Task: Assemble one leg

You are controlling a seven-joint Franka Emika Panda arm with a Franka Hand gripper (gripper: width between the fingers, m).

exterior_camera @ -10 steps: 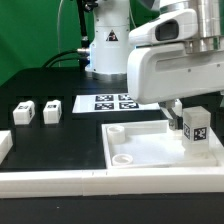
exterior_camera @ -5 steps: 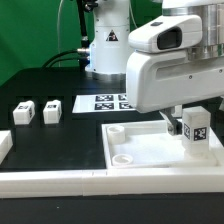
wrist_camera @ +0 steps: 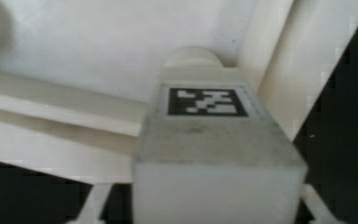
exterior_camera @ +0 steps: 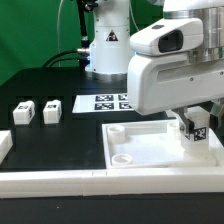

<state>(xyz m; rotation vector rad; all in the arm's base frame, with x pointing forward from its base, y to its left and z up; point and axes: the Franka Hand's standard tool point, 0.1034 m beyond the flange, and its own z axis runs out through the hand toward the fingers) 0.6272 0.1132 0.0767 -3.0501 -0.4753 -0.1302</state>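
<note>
Gripper pinches the leg upright at the white panel's corner on the exterior view's right; a black-and-white square tag marks the leg's face.

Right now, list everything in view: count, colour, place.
table: 1, dark, under everything.
panel: 1, white, round sockets, front.
legs: 2, white, tagged, on the table, exterior view's left.
leg: 1, white, tagged, upright on the panel's corner, exterior view's right.
marker board: 1, white, behind the panel.
rail: 1, white, along the front edge.
cut-off block: 1, white, exterior view's left edge.
arm base: 1, white, at the back.
gripper: 1, white, around the leg; grip unclear.
</note>
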